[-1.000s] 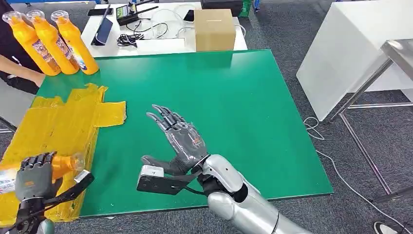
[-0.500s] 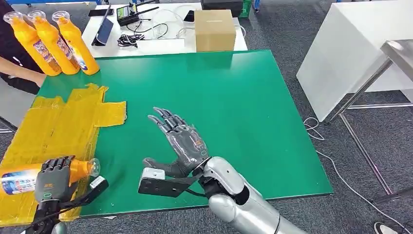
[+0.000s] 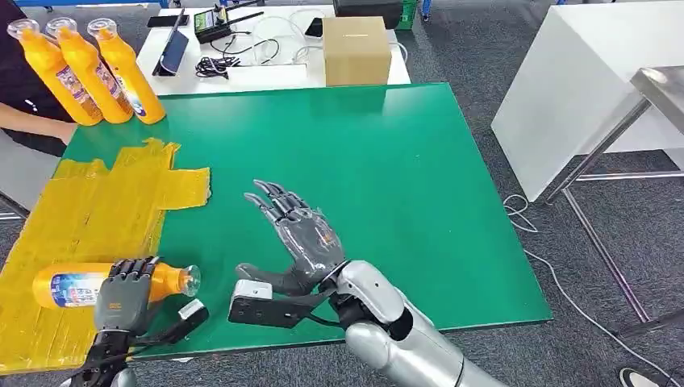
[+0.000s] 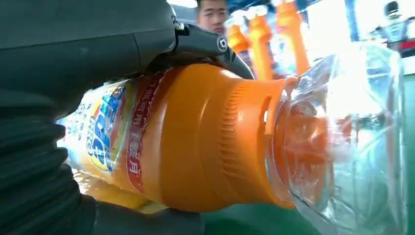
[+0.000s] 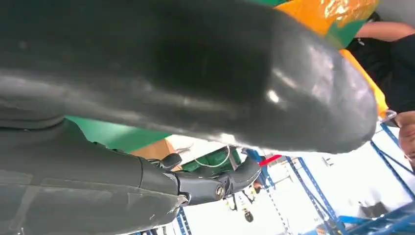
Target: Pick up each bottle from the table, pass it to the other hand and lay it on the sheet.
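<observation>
Left hand (image 3: 121,297): fingers wrapped over orange bottle (image 3: 77,285), grasping it near the neck end. Bottle horizontal, lying across the near edge of yellow sheet (image 3: 89,211), clear cap (image 3: 190,280) pointing toward the table centre and projecting past the sheet edge over green table (image 3: 387,161). Contact between bottle and sheet: cannot tell. Left wrist view: dark fingers (image 4: 205,44) curved over the bottle's orange shoulder, label with blue and red print visible beside them, transparent cap close to the lens.

Right hand (image 3: 300,235): released, fingers spread and extended, palm raised above the table near its middle, holding nothing. Well apart from the bottle. Right wrist view: thick grey thumb (image 5: 205,78) across most of the picture, darker fingers (image 5: 215,183) straight behind it.

Three standing bottles (image 3: 85,68): upright in a row at the far left corner of the table, beyond the sheet, clear caps on. Person's arm (image 3: 28,121) just beside them at the table edge.

Cardboard box (image 3: 356,50): on white desk (image 3: 274,74) behind the green table, near cables and small devices.
</observation>
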